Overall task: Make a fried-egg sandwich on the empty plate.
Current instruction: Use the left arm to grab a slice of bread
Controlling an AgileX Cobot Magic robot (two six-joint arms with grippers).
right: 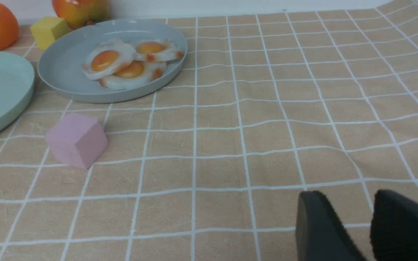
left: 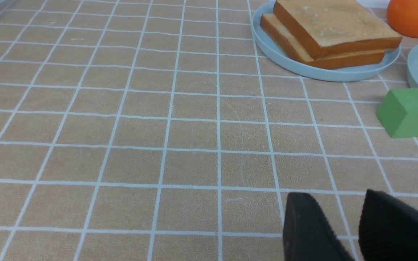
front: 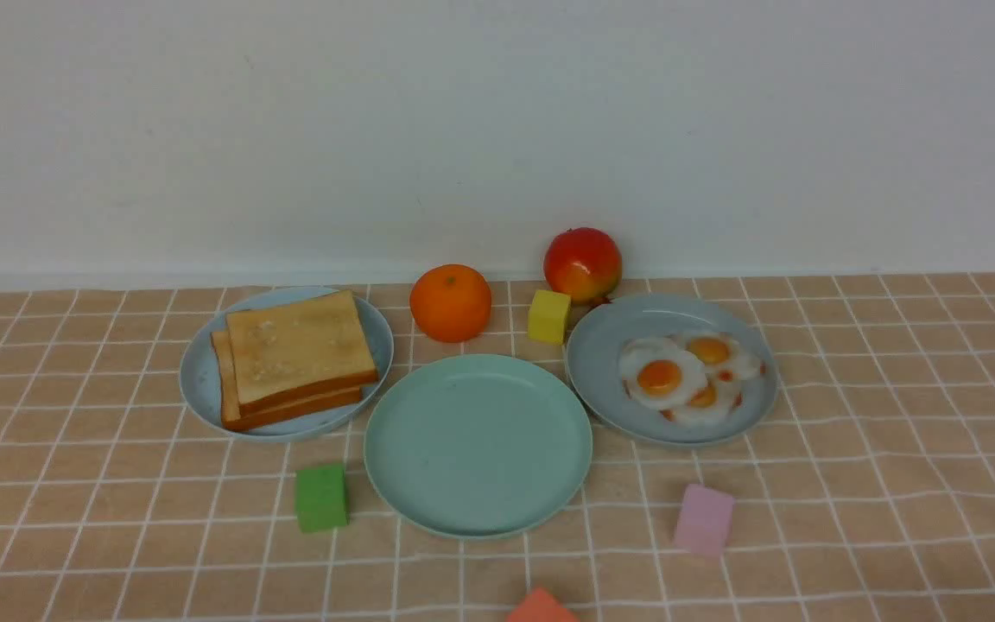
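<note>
Holding nothing in either claw; my left claw [left: 339, 198] and my right claw [right: 348, 195] each slightly parted over desk [front: 895, 484]; empty plate [front: 478, 445] lower centre of front frame; two toast slices [front: 299, 354] stacked on pale blue plate [front: 199, 380] at its upper left; three eggs [front: 687, 376] overlapping on grey-blue plate [front: 601, 363] at its upper right

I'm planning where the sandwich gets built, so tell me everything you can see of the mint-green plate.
The mint-green plate is round, smooth, matte plastic by its look, with a shallow raised rim. It lies flat and empty on the checked tablecloth, mid-table, between the toast plate and the egg plate, both very close to its rim. A green cube sits by its front-left edge; whether it touches is unclear.
</note>
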